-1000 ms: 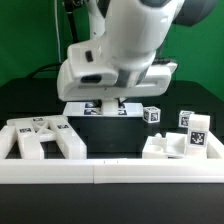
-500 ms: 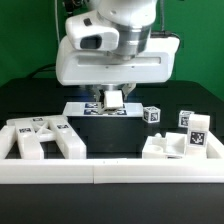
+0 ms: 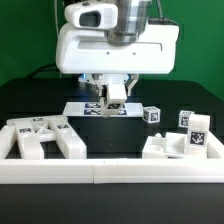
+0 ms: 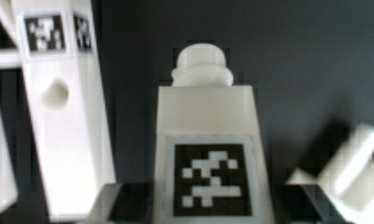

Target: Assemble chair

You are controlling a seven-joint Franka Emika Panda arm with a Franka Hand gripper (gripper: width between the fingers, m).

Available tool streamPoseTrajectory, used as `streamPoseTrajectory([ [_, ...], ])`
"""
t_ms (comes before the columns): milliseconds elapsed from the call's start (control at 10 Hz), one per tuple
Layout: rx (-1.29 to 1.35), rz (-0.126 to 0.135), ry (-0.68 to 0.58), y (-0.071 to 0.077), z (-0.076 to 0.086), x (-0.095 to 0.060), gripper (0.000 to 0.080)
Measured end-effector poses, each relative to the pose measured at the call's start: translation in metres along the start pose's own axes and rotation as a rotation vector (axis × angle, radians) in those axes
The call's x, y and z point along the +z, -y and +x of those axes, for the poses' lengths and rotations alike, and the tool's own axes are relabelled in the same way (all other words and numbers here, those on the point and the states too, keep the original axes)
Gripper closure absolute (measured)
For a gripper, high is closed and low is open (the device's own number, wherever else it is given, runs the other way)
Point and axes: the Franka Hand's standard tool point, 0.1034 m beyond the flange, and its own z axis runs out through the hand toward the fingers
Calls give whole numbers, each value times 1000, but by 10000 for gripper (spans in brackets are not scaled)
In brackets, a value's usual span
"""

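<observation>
Two entries. Slab pieces (image 3: 45,135): lay to the exterior view's left of the marker board (image 3: 80,107), apparently staged for fitting. Gripper (image 3: 116,91): hung above the marker board, jaws part-closed on one square leg (image 4: 205,125), peg (image 4: 202,62) pointing away from the wrist, probably for insertion.

In gripper (image 3: 117,100), white post (image 3: 116,92); marker board (image 3: 80,108) near it
</observation>
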Motion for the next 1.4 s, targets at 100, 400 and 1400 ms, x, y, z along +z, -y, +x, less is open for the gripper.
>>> streamPoseTrajectory([
  [100, 0, -10, -51, 4, 6, -4, 509],
  [400, -14, -64, -295, -5, 11, 1, 509],
  [1400, 58, -4, -376, 18, 57, -18, 509],
])
